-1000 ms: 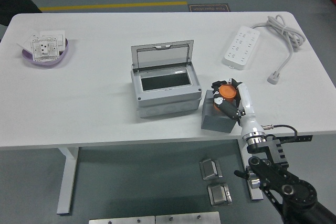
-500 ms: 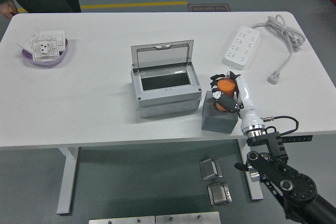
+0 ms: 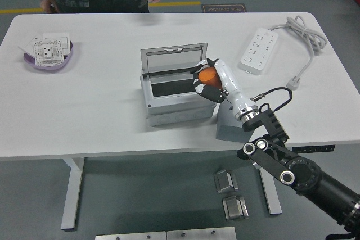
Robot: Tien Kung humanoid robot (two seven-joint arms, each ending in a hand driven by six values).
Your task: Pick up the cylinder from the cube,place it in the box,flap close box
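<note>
The right hand (image 3: 207,80) is gripping the orange cylinder (image 3: 207,75) tight, holding it over the right edge of the open box (image 3: 177,95). It looks ready to drop the cylinder inside the box, then shut the flap (image 3: 172,57).

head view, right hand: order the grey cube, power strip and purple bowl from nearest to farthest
From the right hand, shut on the orange cylinder:
1. grey cube, just below-right, partly behind the arm
2. power strip, far right
3. purple bowl, far left
</note>
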